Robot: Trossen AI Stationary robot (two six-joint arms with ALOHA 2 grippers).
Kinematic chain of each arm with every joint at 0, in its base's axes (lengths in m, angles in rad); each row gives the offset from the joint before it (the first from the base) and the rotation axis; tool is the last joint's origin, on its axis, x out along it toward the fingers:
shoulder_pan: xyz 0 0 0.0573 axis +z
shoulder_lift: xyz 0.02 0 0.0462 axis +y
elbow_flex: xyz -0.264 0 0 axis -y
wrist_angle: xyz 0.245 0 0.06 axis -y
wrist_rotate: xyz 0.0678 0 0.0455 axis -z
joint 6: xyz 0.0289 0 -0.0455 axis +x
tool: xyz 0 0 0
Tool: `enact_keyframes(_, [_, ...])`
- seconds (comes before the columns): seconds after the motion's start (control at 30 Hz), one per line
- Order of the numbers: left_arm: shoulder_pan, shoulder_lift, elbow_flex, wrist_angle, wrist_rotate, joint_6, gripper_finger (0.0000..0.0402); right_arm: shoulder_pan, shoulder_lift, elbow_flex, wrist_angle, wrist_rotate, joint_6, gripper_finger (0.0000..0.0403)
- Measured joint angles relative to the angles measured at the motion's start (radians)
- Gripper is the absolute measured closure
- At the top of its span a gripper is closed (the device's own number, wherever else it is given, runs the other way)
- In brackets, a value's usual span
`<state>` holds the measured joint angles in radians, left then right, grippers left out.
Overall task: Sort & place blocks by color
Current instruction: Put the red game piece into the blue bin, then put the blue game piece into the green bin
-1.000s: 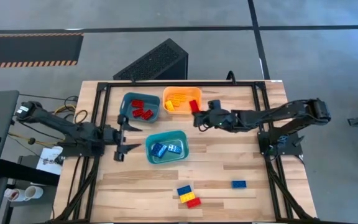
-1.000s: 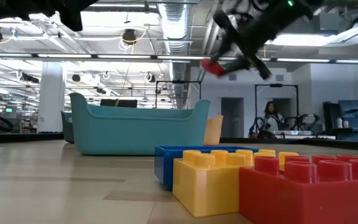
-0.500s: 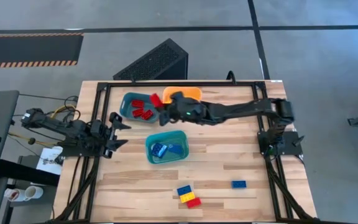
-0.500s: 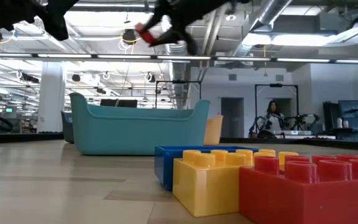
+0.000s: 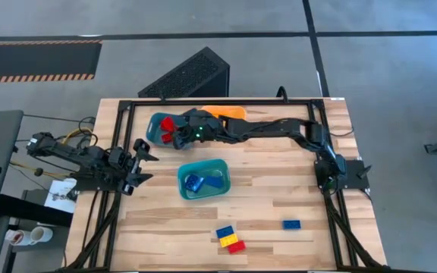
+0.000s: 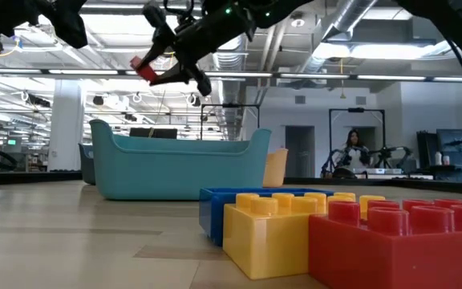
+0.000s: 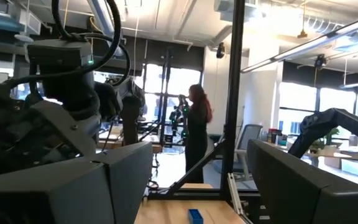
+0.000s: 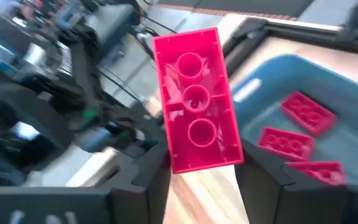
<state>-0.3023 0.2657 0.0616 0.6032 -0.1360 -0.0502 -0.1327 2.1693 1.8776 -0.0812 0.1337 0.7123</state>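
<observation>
My right gripper (image 5: 174,130) reaches from the table's right side over the far-left teal tray (image 5: 156,121), shut on a red block (image 8: 194,99) that hangs above the red blocks (image 8: 288,143) lying in that tray. In the low view the block (image 6: 144,69) sticks out past the fingertips, high above the table. My left gripper (image 5: 139,161) stands open at the table's left edge with nothing between its fingers (image 7: 123,180). A blue, a yellow and a red block (image 5: 230,237) sit together near the front edge, and a single blue block (image 5: 291,224) lies to their right. My right gripper pinches the red block between its two fingers, one on each long side near the block's near end (image 8: 182,158). The fingers come slanting down from the table's right and lie along the block. The block is lifted clear over the tray, its hollow underside toward the wrist camera.
An orange tray (image 5: 230,111) stands at the far edge, partly under my right arm. A second teal tray (image 5: 220,182) holding blue blocks sits mid-table. A black frame (image 5: 127,106) runs around the table. Bare wood lies right of centre.
My right gripper has swung toward the table's left edge, from over the orange tray to over the far-left teal tray, carrying the red block clear of the table. My left gripper has drawn back a little toward the left edge and then kept still.
</observation>
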Motion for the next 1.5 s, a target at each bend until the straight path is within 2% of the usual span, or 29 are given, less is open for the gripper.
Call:
enact_keyframes(0.23, [0.000, 0.000, 0.000, 0.001, -0.004, 0.001, 0.0150, -0.008, -0.013, 0.008, -0.041, -0.012, 0.012, 0.0153])
enact_keyframes(0.33, [0.000, 0.000, 0.000, 0.001, -0.006, 0.002, 0.0150, -0.008, -0.032, 0.008, -0.055, -0.012, -0.004, 0.0130])
enact_keyframes(0.5, [0.000, 0.000, 0.000, 0.001, -0.006, 0.002, 0.0150, 0.011, -0.071, 0.007, -0.153, -0.023, -0.051, 0.0120])
enact_keyframes(0.67, [0.000, 0.000, 0.000, 0.001, -0.008, 0.003, 0.0150, 0.095, -0.147, 0.008, -0.249, -0.023, -0.130, 0.0121])
enact_keyframes(0.8, [0.000, 0.000, 0.000, 0.000, -0.009, 0.004, 0.0150, 0.198, -0.211, 0.009, -0.461, 0.054, -0.158, 0.0122])
enact_keyframes(0.9, [0.000, 0.000, 0.000, 0.000, -0.010, 0.004, 0.0150, 0.279, -0.260, 0.009, -0.682, 0.158, -0.093, 0.0122])
enact_keyframes(1.03, [0.000, 0.000, 0.000, -0.002, -0.010, 0.003, 0.0150, 0.385, -0.297, 0.009, -0.985, 0.231, 0.058, 0.0122])
enact_keyframes(1.23, [0.000, 0.000, 0.000, -0.002, -0.010, -0.030, 0.0150, 0.548, -0.300, 0.008, -1.299, 0.231, 0.280, 0.0122])
enact_keyframes(1.5, [0.000, 0.000, 0.000, -0.003, -0.010, -0.046, 0.0150, 0.717, -0.301, 0.007, -1.475, 0.230, 0.369, 0.0122])
